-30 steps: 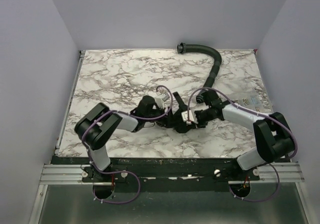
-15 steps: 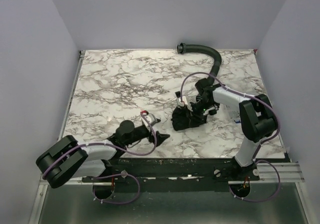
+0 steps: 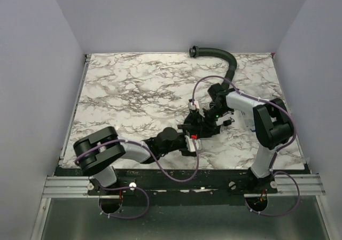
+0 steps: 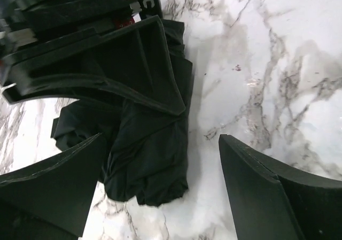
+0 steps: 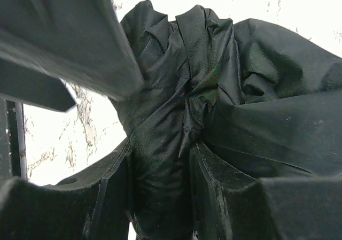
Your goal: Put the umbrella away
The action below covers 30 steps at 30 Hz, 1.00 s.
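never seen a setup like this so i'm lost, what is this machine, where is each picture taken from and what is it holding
These are two robot arms bolted at the near edge of a marble table. The wide picture looks down from above and behind them. In it the left arm reaches in from the lower left and the right arm from the right. The other two pictures come from small cameras on the wrists, so each shows its own claw close up.

On the table lie a folded black umbrella, bunched into a bundle, and a ribbed black hose toward the far edge.

The right claw is shut on the umbrella, pinching its fabric. The left claw is open at the bundle and not gripping it.
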{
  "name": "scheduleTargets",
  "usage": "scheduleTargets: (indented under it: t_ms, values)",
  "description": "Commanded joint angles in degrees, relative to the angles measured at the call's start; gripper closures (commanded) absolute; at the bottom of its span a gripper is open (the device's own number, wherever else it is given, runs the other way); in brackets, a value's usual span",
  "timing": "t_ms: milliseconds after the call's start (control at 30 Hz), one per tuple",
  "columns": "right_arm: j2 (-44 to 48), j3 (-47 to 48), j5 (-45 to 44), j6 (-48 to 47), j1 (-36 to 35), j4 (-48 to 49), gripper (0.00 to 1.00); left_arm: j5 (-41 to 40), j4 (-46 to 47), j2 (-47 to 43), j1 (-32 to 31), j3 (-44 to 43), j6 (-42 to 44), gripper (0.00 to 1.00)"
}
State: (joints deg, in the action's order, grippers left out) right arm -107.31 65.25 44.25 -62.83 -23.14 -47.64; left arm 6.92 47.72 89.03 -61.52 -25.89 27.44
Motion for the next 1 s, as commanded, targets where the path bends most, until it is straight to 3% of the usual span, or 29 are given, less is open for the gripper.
scheduleTargets:
  t_ms: [0, 133, 167, 200, 233, 333, 400, 467, 533, 767, 967]
  values:
    - [-8.79, -6.67, -11.99, 3.89, -1.20, -7.28, 0.89, -4.99, -4.39, 6.95, -0.15, -6.34, 5.52, 0.16]
    - [-8.47, -6.76, -12.25, 3.90, -1.20, -7.18, 0.88, -5.49, -8.65, 10.84, 0.26, -9.70, 4.05, 0.36]
    - [-8.29, -6.79, -12.06, 3.79, -1.20, -7.28, 0.87, -4.73, -10.33, 11.41, 0.59, -9.99, 3.12, 0.47]
    - [-8.06, -6.81, -11.77, 3.68, -1.08, -7.30, 0.86, -4.48, -11.55, 11.70, 0.90, -10.25, 1.47, 0.72]
    - [-7.78, -6.73, -11.46, 3.68, -1.12, -7.42, 0.84, -4.05, -12.63, 12.03, 1.20, -10.26, -0.12, 0.84]
    - [-6.47, -6.08, -9.47, 3.33, -0.99, -7.75, 0.75, 0.62, -17.73, 12.71, 2.59, -10.04, -4.79, 0.90]
    - [-5.07, -5.48, -7.89, 3.41, -0.74, -7.42, 0.63, 4.70, -21.74, 13.56, 3.81, -10.52, -9.13, 0.96]
    - [-2.78, -4.56, -6.12, 3.75, 0.39, -6.54, 0.35, 7.91, -24.18, 14.76, 5.16, -10.58, -13.78, 1.00]
    - [0.33, -3.00, -4.33, 4.79, 2.76, -5.21, 0.00, 10.95, -27.88, 16.34, 6.38, -11.26, -17.60, 1.00]
    - [9.35, 7.58, 3.80, 0.55, 12.43, -11.40, 0.00, 22.43, -39.98, 23.77, 13.76, -18.02, -27.09, 1.00]
    - [18.17, 6.59, 2.38, -2.91, 13.71, -6.93, 0.00, 29.25, -45.72, 29.25, 17.95, -21.94, -32.59, 1.00]
